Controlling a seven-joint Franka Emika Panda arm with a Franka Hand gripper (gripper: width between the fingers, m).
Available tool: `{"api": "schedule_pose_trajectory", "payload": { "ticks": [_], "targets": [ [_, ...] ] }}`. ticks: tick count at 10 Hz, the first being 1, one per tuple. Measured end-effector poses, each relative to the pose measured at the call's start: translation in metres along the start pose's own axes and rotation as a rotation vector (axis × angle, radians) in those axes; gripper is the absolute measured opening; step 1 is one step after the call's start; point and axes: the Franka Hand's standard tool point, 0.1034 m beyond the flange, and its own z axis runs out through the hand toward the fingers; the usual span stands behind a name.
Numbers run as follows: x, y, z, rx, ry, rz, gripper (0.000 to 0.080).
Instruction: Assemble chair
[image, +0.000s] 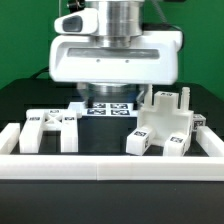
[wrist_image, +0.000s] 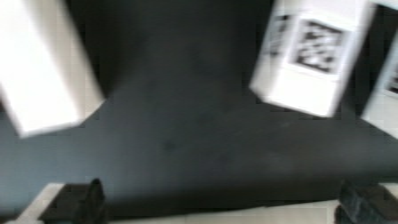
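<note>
Nearest the exterior camera, a long white rail (image: 110, 166) runs from nine o'clock to three o'clock across the black bench (image: 100, 140), fencing the work area. Just behind it lie the loose parts of the chair. A low white plastic panel (image: 50, 128) with square marker tags sits at about ten o'clock from me, its long axis running twelve to six. A bulkier white plastic block assembly (image: 165, 125), pegs pointing to twelve, sits at about two o'clock. The two are well apart.

Farther back, between them, the marker board (image: 110, 108) lies flat, and I hang well in front of it. My end effector (wrist_image: 226, 203) is spread wide and carries nothing. In the wrist view its dark fingertips (wrist_image: 75, 200) stand far apart with only bare bench and the white rail's edge between them. A tagged white part (wrist_image: 311, 55) and a plain white part (wrist_image: 45, 70) show beyond, blurred; I cannot tell which piece each belongs to.

I judge no joining is under way yet. The next pick means travelling outward and down away from the camera side. The pegged assembly looks slightly nearer, though not by much.
</note>
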Motion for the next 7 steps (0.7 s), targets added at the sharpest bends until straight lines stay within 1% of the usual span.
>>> {"api": "schedule_pose_trajectory", "payload": {
  "ticks": [1,2,3,4,6,7],
  "targets": [
    [-0.005,0.015,0.004,-0.032,0.052,-0.05,0.0649],
    [-0.011,0.026,0.008,-0.048,0.063,-0.087,0.0649],
    [-0.01,0.023,0.008,-0.043,0.057,-0.062,0.0649],
    [-0.01,0.022,0.007,-0.043,0.059,-0.064,0.0649],
    [-0.01,0.022,0.008,-0.043,0.058,-0.063,0.0649],
    [-0.011,0.027,0.008,-0.044,0.056,-0.093,0.0649]
  ]
}}
